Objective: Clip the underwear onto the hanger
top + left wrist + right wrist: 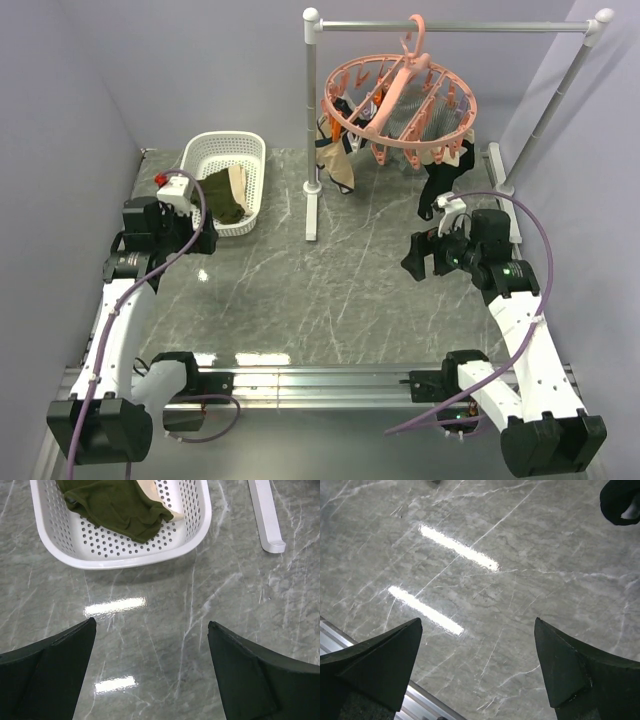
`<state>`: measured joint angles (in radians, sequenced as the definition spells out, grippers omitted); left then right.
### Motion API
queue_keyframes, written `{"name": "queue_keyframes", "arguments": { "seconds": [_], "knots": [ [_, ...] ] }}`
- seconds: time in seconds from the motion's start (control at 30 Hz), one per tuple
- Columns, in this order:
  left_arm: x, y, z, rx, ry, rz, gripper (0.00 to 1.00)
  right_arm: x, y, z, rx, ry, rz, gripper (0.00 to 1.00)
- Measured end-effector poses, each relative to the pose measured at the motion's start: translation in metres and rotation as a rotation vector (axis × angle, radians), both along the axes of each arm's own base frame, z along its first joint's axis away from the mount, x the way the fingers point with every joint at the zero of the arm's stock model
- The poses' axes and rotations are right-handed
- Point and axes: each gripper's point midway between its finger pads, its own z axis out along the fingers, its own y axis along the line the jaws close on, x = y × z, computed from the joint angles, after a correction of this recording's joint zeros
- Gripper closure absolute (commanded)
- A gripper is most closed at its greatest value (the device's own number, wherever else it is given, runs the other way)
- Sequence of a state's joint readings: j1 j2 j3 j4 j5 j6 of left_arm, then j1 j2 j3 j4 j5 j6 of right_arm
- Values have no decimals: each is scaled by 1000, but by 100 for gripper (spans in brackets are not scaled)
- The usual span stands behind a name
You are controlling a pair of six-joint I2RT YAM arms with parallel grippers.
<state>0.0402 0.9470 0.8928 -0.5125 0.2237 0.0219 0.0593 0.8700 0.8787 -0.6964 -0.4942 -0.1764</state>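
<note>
Underwear (222, 196) is lying in the basket (214, 141), upper left.
Left gripper (150, 672) and right gripper (477, 672) are hovering, jaws apart, empty; hanger (393, 88) is dangling upper right.

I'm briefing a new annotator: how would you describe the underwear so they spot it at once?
On the grey marble table, find the white perforated basket at the far left. The underwear lies crumpled inside it, dark olive-green with a beige waistband. Unlike the tan garment and the black garment on the pink hanger, it is not hanging.
</note>
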Motion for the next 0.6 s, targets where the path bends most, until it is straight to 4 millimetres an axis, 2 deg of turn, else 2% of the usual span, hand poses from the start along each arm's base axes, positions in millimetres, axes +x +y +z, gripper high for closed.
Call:
{"name": "queue_keyframes", "arguments": {
  "seconds": [0.13, 0.23, 0.37, 0.47, 0.53, 0.6],
  "knots": [
    [12, 3, 6, -1, 16, 19, 1, 2, -2, 4, -5, -19, -10, 0],
    [39, 5, 22, -8, 21, 32, 1, 3, -3, 4, -11, -19, -19, 0],
    [97, 8, 46, -12, 7, 44, 4, 4, -5, 3, -19, -20, -29, 0],
    [140, 11, 50, -8, 7, 49, 10, 4, -6, 3, -24, -20, -34, 0],
    [170, 12, 45, -8, 23, 48, 13, 4, -7, 2, -26, -19, -36, 0],
    [202, 13, 31, -8, 51, 48, 16, 5, -8, 1, -30, -15, -41, 0]
  ]
}}
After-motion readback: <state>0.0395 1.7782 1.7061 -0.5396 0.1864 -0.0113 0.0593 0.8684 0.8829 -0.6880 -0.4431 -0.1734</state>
